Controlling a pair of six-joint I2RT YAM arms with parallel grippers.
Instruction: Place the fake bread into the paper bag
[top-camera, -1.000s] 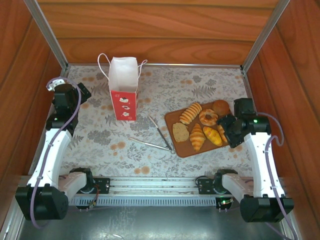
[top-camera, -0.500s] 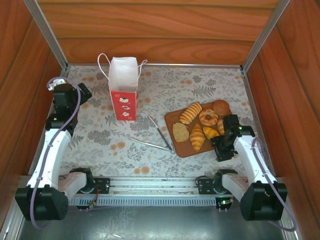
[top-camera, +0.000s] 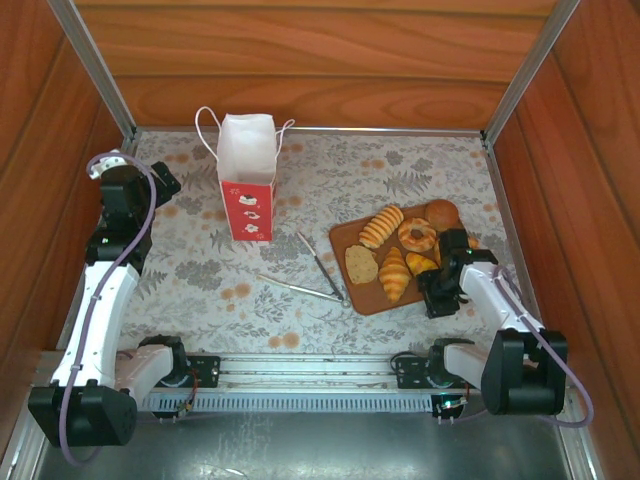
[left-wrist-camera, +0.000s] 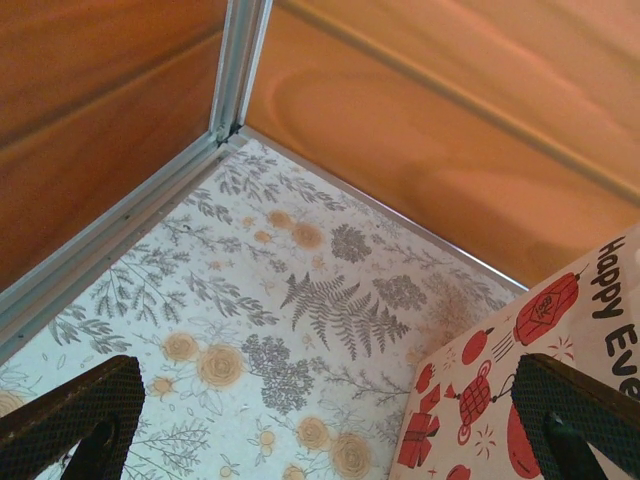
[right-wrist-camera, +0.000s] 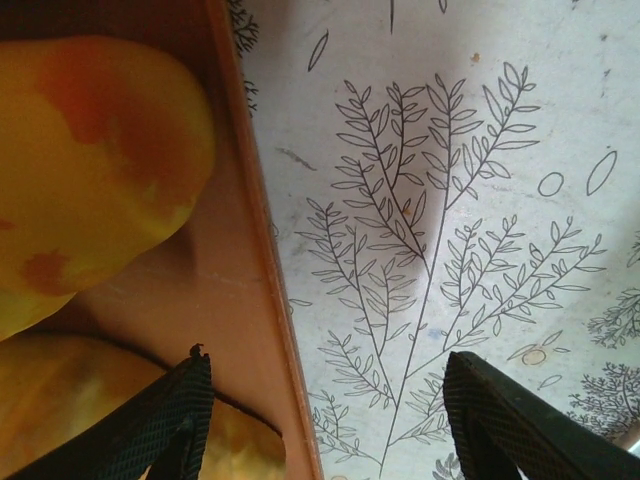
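Nothing is bagged yet, as far as you can judge. Seven pieces of the fake bread (top-camera: 395, 273) lie on the brown board (top-camera: 345, 240) right of centre. The paper bag (top-camera: 247, 180) stands upright well apart from them, toward the far left, mouth upward. Metal tongs (top-camera: 318, 268) lie on the cloth (top-camera: 400, 170) between bag and board. Every pick and every drop is left to do.

Your right gripper (top-camera: 434, 292) sits low at the board's near right edge. From overhead its wrist hides the fingertips. The right wrist view fills that in: the jaws (right-wrist-camera: 328, 370) stand apart, one finger over the board and the other over the cloth, with the board's edge running between them. A yellow pastry (right-wrist-camera: 90, 170) lies just left of that gap, not inside it, so nothing is gripped.

Your left gripper (top-camera: 158, 186) waits left of the bag. Its wrist view shows the jaws (left-wrist-camera: 320, 430) wide apart and empty, with the bag's red print just beside one finger. Only the overhead view gives you the bread count and the distance to the bag.
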